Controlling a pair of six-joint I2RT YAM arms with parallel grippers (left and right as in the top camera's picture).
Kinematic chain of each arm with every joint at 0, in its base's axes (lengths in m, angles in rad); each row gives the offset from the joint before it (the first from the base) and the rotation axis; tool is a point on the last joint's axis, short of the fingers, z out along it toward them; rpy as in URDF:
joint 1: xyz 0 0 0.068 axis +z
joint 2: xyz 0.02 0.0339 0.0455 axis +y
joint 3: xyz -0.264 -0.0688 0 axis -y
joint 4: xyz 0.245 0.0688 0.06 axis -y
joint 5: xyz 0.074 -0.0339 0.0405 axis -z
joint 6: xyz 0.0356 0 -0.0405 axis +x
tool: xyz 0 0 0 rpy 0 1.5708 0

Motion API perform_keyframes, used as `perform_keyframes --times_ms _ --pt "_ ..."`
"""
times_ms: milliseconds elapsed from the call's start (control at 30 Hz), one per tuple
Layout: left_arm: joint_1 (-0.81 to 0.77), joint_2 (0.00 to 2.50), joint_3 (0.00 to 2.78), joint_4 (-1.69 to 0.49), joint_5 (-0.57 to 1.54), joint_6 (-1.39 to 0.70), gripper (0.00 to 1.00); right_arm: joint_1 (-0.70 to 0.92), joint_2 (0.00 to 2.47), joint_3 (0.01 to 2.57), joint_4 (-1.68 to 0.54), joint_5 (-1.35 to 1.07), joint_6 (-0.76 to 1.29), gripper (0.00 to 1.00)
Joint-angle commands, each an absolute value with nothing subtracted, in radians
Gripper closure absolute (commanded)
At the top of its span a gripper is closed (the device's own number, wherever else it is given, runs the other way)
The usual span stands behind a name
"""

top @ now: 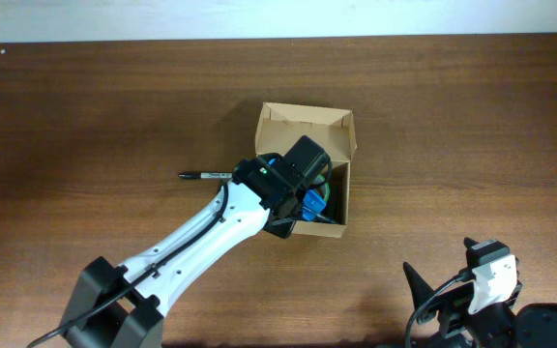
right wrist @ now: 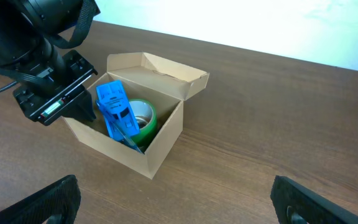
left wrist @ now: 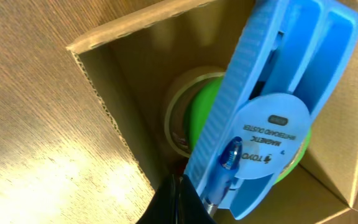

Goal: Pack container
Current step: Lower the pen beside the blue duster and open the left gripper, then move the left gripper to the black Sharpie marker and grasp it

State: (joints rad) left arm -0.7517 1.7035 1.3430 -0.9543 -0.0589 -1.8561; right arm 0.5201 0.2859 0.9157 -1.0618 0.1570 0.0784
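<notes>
Right gripper: at the near right of the table, jaws fully released, nothing between them, well apart from the box.

Left arm: runs from the near left corner diagonally up to the box.

Box: stands about mid-table, open. Its lid flap is raised on the far side.

Left gripper: lowered inside the box by its near left corner, jaws clenched tip to tip. A blue pen lies just beside the tips and rests against the duster. The tips do not pinch it.

Box contents: the duster, blue plastic with a round label reading "magnetic whiteboard duster", lies at a slant. It leans over a green tape roll that lies flat on the box floor.

Outside the box: a dark pen lies flat on the table just beside the left wall, pointing away from it.
</notes>
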Motion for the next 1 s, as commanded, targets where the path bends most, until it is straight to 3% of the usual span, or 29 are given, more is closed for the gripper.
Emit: perform_keyframes --times_ms 0,100,200,233,333,400,600,700,967 --pt "-0.758 1.682 1.357 -0.946 -0.059 -1.873 0.96 0.515 0.283 0.914 -1.059 0.170 0.087 0.01" --pt "-0.758 1.682 1.357 -0.927 -0.068 -1.872 0.96 0.515 0.283 0.914 -1.058 0.170 0.087 0.01" --pt "-0.757 1.676 1.366 -0.925 -0.109 -1.861 0.87 0.515 0.283 0.914 -1.058 0.170 0.087 0.01" --pt "-0.754 1.669 1.372 -0.925 -0.129 -1.839 0.83 0.515 0.283 0.914 -1.059 0.169 0.087 0.01" --pt "-0.738 1.639 1.391 -0.925 -0.156 -1.716 0.53 0.515 0.283 0.914 -1.059 0.170 0.087 0.01" --pt "-0.720 1.610 1.397 -0.925 -0.160 -1.617 0.44 0.515 0.283 0.914 -1.058 0.169 0.087 0.01" --pt "-0.631 1.546 1.397 -0.945 -0.228 -1.406 0.39 0.515 0.283 0.914 -1.059 0.169 0.087 0.01" --pt "-0.533 1.538 1.397 -1.010 -0.237 -1.397 0.24 0.515 0.283 0.914 -1.059 0.169 0.087 0.01" --pt "-0.319 1.603 1.397 -1.042 -0.244 -1.496 0.24 0.515 0.283 0.914 -1.058 0.170 0.087 0.01"
